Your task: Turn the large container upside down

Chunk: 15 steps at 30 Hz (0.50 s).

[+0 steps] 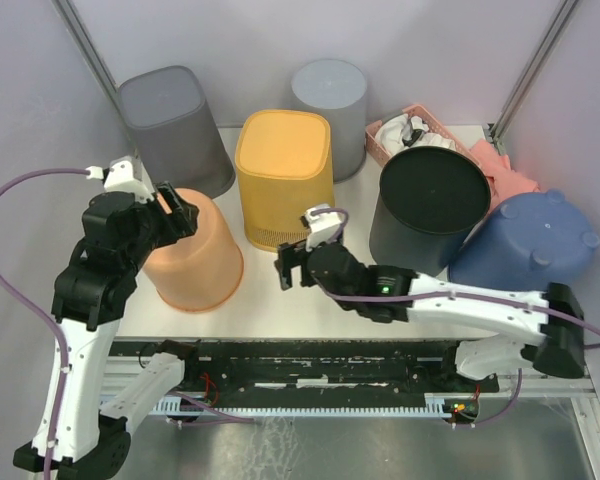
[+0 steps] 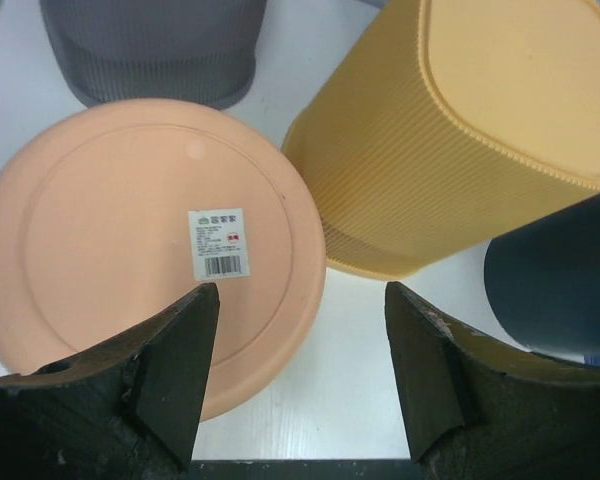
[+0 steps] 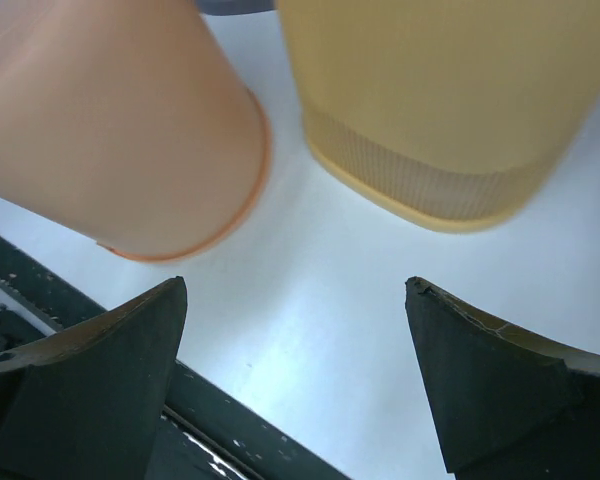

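Note:
A peach round container (image 1: 193, 255) stands bottom up at the front left; its flat base with a barcode label shows in the left wrist view (image 2: 130, 240). My left gripper (image 1: 177, 212) hovers over its top edge, open and empty (image 2: 302, 290). My right gripper (image 1: 285, 268) is open and empty (image 3: 295, 285), well above the bare table between the peach container (image 3: 120, 120) and the yellow ribbed bin (image 3: 450, 90). The yellow bin (image 1: 283, 175) also stands bottom up, in the middle.
A dark grey bin (image 1: 172, 125) and a light grey bin (image 1: 330, 105) stand at the back. A black round bin (image 1: 430, 205) and a blue tub (image 1: 535, 240) are on the right, with a pink basket (image 1: 420, 135) of cloth behind. The table's front edge (image 3: 230, 420) is close.

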Tool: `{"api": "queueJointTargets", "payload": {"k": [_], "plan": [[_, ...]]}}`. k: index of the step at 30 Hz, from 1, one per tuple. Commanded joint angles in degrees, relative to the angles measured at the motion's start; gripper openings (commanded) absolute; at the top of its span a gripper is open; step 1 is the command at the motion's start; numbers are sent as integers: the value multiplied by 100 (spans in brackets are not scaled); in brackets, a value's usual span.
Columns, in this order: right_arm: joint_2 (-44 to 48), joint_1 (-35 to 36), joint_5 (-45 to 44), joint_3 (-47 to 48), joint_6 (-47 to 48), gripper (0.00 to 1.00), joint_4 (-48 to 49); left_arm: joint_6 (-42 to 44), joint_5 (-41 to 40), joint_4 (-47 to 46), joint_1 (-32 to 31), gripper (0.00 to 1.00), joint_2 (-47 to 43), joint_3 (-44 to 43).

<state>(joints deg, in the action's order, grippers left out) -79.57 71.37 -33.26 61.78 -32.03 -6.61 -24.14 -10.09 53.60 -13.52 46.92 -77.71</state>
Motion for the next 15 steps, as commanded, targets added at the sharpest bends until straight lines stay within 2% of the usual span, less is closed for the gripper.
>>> {"api": "queueJointTargets", "payload": {"k": [1, 4, 7, 12, 15], "plan": [[935, -1, -980, 222, -61, 99, -2216, 512, 702, -428, 10, 75, 195, 254], [1426, -7, -2019, 324, 145, 99, -2968, 599, 1001, -569, 13, 76, 285, 419], [1755, -1, -2997, 364, 585, 99, -3222, 674, 1094, -656, 13, 76, 263, 569], [2034, -15, -4140, 388, 1435, 99, -3046, 862, 1140, -889, 7, 77, 57, 794], [2185, -28, -4447, 325, 1878, 99, -2647, 891, 1224, -1105, 7, 77, -83, 967]]}}
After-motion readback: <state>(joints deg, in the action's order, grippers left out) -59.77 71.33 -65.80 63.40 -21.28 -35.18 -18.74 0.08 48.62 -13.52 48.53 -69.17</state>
